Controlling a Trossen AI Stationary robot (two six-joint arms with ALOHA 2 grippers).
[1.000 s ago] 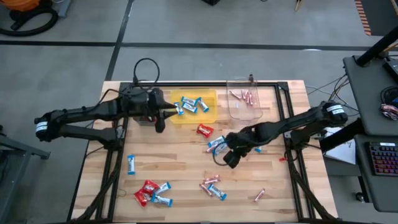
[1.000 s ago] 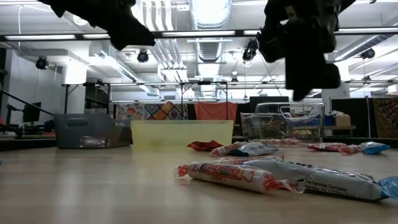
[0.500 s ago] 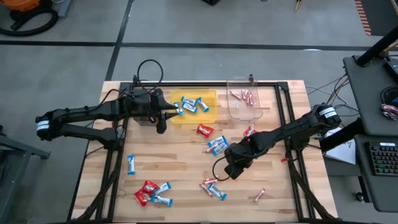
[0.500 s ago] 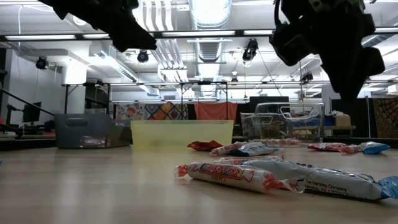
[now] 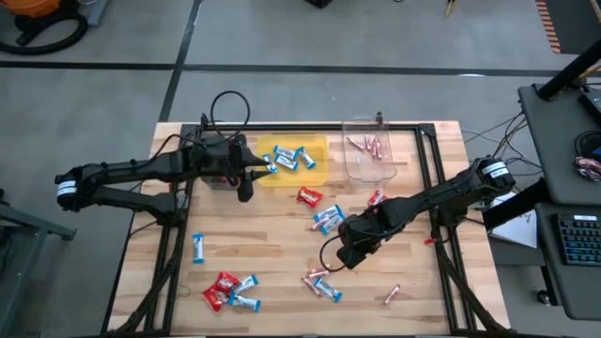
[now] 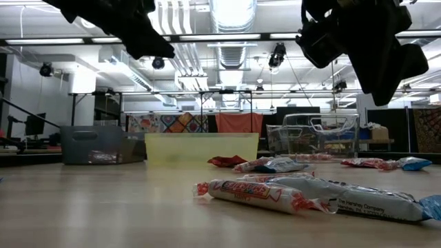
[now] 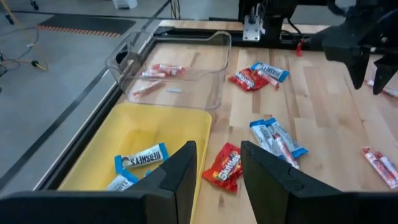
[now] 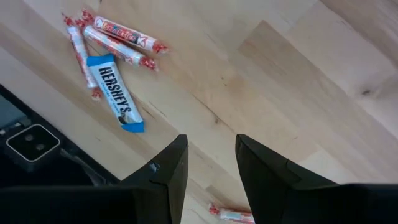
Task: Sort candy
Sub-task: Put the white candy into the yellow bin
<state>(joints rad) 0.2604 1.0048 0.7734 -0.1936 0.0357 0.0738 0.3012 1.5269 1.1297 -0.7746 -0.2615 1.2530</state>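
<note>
Here, right tool point(image 5: 346, 255) hangs spread and empty above table point(image 5: 272, 235), aimed toward pink sticks and blue bar point(image 8: 115, 93) below. Left tool point(image 5: 246, 183), spread, waits beside yellow bin point(image 5: 319, 178). Candy point(image 5: 225, 291) lies scattered, unsorted.

I see a wooden desk point(image 5: 272, 239) with a black frame point(image 5: 427, 169) along its far and side edges. At the far edge a yellow bin point(image 5: 315, 174) sits beside a clear bin point(image 5: 357, 167), close but apart. A grey bin point(image 6: 93, 145) stands on the yellow one's other side, mostly hidden from above. A black cable point(image 5: 223, 97) loops past the far edge. Off to the right I see a dark stand point(image 5: 563, 141) with a keyboard point(image 5: 577, 239).
</note>
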